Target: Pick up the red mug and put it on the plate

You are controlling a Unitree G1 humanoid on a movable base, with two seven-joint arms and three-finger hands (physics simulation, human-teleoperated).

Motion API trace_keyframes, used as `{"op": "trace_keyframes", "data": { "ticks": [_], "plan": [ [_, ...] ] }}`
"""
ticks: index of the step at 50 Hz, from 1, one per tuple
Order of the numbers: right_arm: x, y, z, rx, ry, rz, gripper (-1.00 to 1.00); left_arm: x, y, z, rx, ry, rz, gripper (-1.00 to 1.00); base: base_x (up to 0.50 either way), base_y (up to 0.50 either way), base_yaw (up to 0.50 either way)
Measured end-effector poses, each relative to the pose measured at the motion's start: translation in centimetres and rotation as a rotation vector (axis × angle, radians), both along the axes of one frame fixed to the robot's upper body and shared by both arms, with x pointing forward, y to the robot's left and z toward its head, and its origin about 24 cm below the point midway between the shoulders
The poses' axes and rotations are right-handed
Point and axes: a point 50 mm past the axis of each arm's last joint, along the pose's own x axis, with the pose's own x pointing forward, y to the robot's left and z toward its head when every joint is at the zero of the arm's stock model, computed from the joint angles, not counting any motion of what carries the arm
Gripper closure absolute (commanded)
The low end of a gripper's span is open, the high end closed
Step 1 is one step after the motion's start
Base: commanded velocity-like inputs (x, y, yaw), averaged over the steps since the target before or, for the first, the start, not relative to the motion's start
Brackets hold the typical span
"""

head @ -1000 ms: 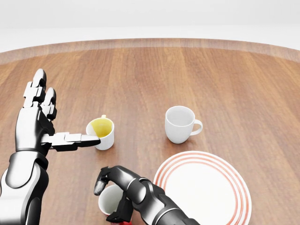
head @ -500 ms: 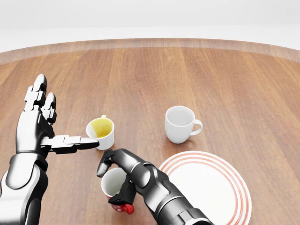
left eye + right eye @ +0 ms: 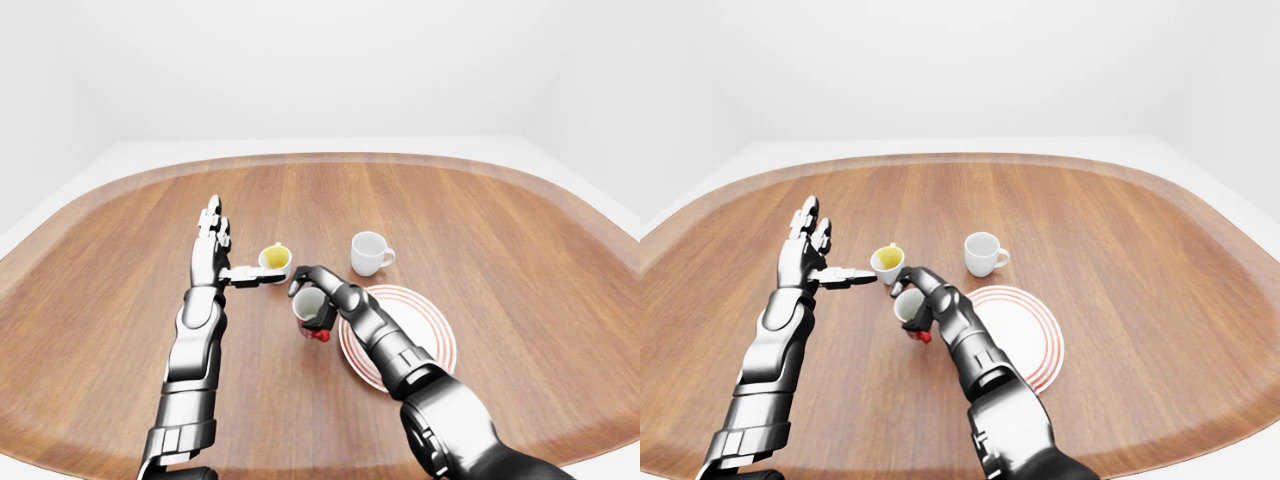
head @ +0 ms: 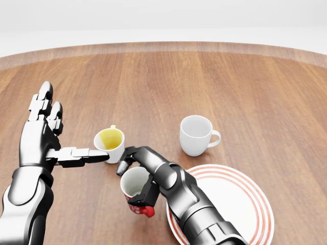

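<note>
surface: wooden table [image 4: 245, 87] | on it: yellow-lined mug [image 4: 110, 144], white mug [image 4: 196, 135], red-ringed plate [image 4: 240, 204]

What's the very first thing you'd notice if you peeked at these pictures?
Probably the shiny right hand gripping the red mug, low in the head view, just left of the red-ringed plate. Next, the left hand at the left, fingers spread open, thumb pointing at a white mug with a yellow inside.
</note>
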Motion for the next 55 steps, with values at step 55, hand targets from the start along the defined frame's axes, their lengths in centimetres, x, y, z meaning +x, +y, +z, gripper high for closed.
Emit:
{"op": "trace_keyframes", "data": {
  "ticks": [55],
  "plan": [
    [1.0, -5.4, 1.9, 0.014, -0.109, -0.066, 1.00, -0.3, 0.4, 1.1, 0.002, -0.047, 0.014, -1.00, 0.00, 0.00, 0.00]
  ]
}}
